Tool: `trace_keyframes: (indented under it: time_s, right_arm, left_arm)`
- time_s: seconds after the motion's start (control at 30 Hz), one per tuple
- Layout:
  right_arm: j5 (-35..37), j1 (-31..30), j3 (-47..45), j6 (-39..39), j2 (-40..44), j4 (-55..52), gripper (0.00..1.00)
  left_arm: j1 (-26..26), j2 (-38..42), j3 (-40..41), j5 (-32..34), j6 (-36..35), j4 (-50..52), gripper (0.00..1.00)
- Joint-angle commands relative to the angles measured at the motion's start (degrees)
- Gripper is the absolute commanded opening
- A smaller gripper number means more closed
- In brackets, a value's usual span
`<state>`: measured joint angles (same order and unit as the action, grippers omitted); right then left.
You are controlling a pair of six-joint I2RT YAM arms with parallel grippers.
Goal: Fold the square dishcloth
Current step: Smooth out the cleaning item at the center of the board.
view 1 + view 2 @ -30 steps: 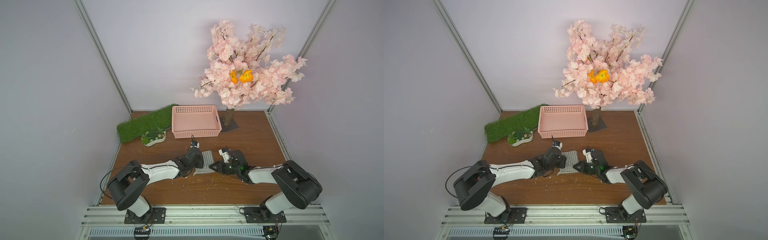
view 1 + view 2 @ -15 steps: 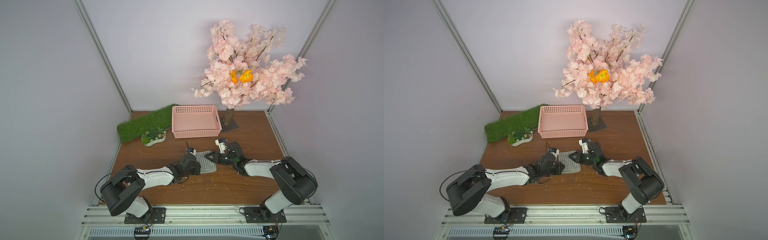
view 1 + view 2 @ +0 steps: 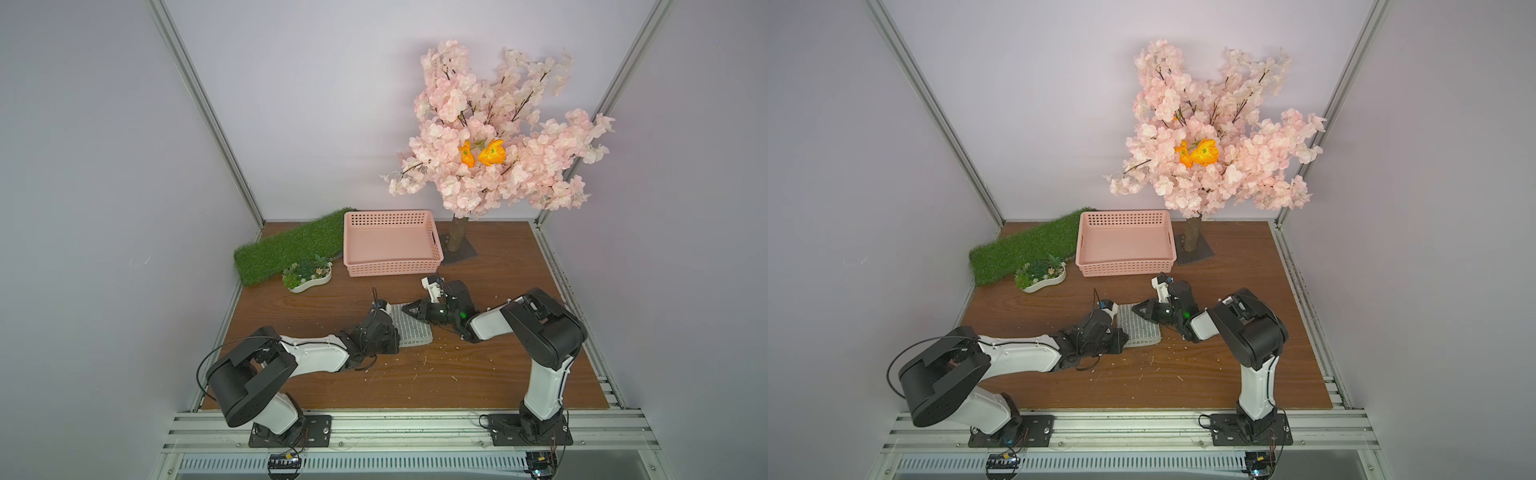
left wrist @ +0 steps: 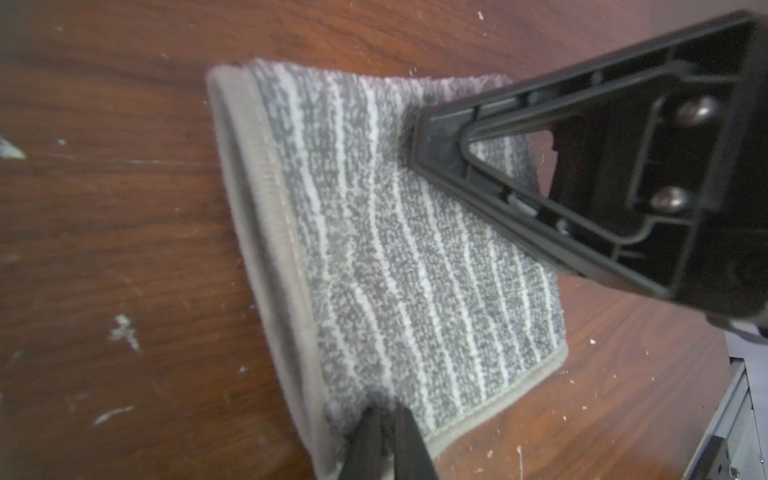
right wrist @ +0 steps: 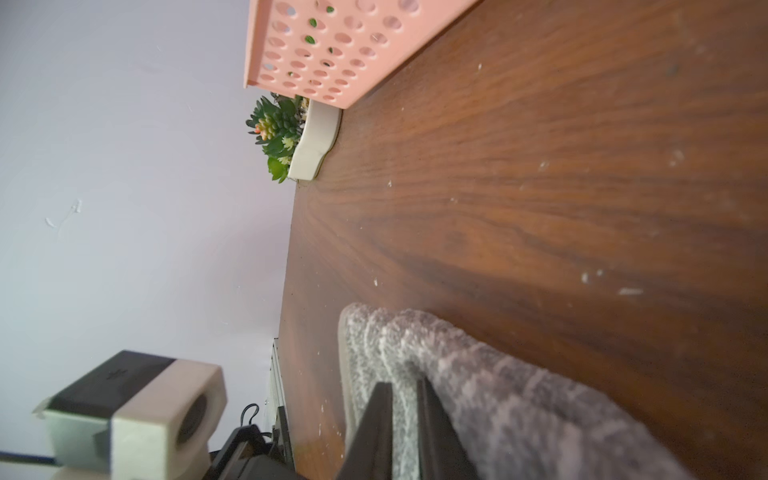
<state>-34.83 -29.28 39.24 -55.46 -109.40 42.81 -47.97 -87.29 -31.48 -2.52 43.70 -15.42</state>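
**Fold laid down: square dishcloth (image 3: 413, 328) pinched at both ends**

Where: cloth sits about the middle of the table (image 3: 498, 374), on the robot's side of the pink basket (image 3: 390, 270) and apart from it.

Vs a sec ago: the right gripper (image 4: 415, 141) has swung in from beside the cloth's R edge to its far corner. The left arm (image 3: 316, 353) has dropped low & stretched along the wood. More of the striped top now shows in both top views. The cloth's spot has hardly shifted.

Left wrist view: cloth is doubled, w/ two layers of plain hem (image 4: 266, 208) stacked along one side. Top layer is flat, stripes slightly wavy. The left gripper (image 4: 384, 428) is narrow, nipping the near corner. The right one is narrow too — right wrist view shows pile bunched between its fingertips (image 5: 374, 415).

My read: one fold is down, edges roughly matched. What's left is letting go w/o dragging the top layer, poss. a second fold.

Writing: none legible. No brand on arms, basket or cloth. A faint mark on the black-and-white block (image 5: 137, 415) in the right wrist view is too blurred to read.
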Motion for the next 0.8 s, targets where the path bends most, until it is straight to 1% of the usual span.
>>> trace_keyframes:
  time_s: [0.0,0.53,0.77]
  right_arm:
    - [-1.16,1.15,1.05,-1.66,-2.15,6.00,0.14]
    - [-0.14,4.63,1.57,-2.77,-8.28,11.57,0.14]
    - [-1.08,6.74,0.48,-4.10,-8.66,15.14,0.14]
  left_arm:
    - [0.46,-1.42,-0.24,1.30,-0.37,1.76,0.12]
    - [0.48,-0.94,-0.40,1.56,-0.43,3.16,0.12]
    - [0.44,-0.11,-1.57,2.06,-1.24,5.24,0.12]
